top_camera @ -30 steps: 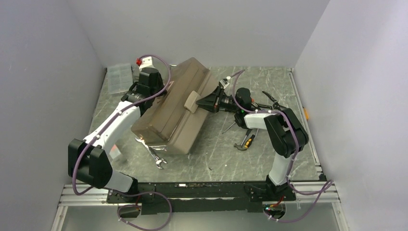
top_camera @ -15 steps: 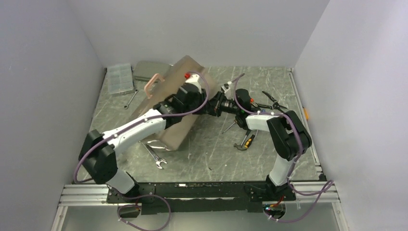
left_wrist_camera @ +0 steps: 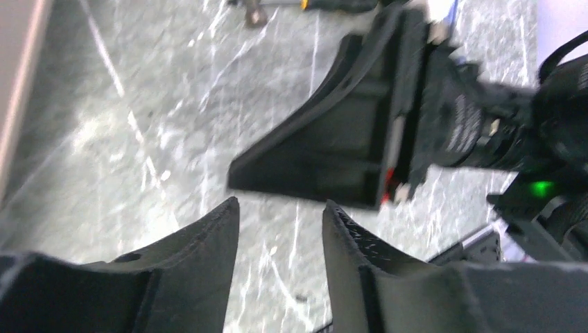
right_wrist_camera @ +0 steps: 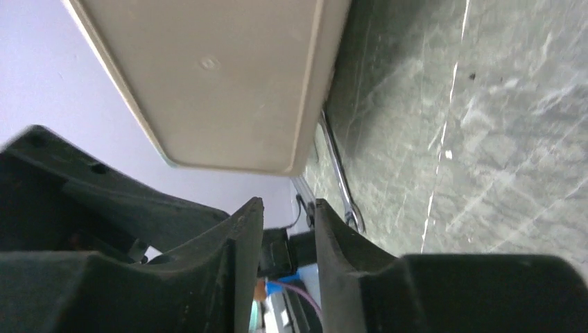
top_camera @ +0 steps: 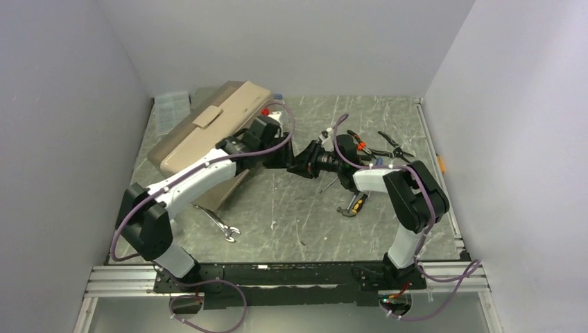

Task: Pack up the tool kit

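Observation:
The tan-brown toolbox lies tipped at the back left, a latch face upward, its pink handle hidden. Its flat tan side fills the top of the right wrist view. My left gripper is open and empty over the table's middle, apart from the toolbox. In the left wrist view it faces my right gripper. My right gripper points left at it, slightly open and empty, as in its own view. A steel wrench lies front left.
Red-handled pliers and black pliers lie back right. A hammer with a black-orange tool lies right of centre. A clear organiser box sits at the back left corner. Walls close three sides.
The toolbox has tipped over from centre toward the back left. My left arm swung from behind it to the table's middle. My right gripper moved down.

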Robot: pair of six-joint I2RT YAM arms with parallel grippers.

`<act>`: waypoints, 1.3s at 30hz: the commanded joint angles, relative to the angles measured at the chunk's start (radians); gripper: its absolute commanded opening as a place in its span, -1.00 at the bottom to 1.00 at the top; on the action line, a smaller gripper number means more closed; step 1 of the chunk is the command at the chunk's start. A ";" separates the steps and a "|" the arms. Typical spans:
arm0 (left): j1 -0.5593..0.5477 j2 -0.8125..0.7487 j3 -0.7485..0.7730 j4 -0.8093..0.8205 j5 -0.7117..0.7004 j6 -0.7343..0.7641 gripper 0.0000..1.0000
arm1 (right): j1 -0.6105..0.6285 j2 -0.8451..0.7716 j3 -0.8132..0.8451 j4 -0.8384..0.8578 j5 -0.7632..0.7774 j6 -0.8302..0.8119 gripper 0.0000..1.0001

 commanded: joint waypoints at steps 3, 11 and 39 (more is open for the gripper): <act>0.167 -0.181 0.099 -0.323 0.122 0.167 0.43 | -0.025 -0.149 0.088 -0.049 0.116 -0.088 -0.12; 0.588 -0.259 0.206 -0.384 0.283 0.300 0.88 | 0.013 -0.187 0.304 -0.373 0.207 -0.266 0.55; 1.212 0.470 0.509 -0.171 0.891 0.182 0.97 | 0.430 0.375 1.339 -0.982 0.728 0.093 0.69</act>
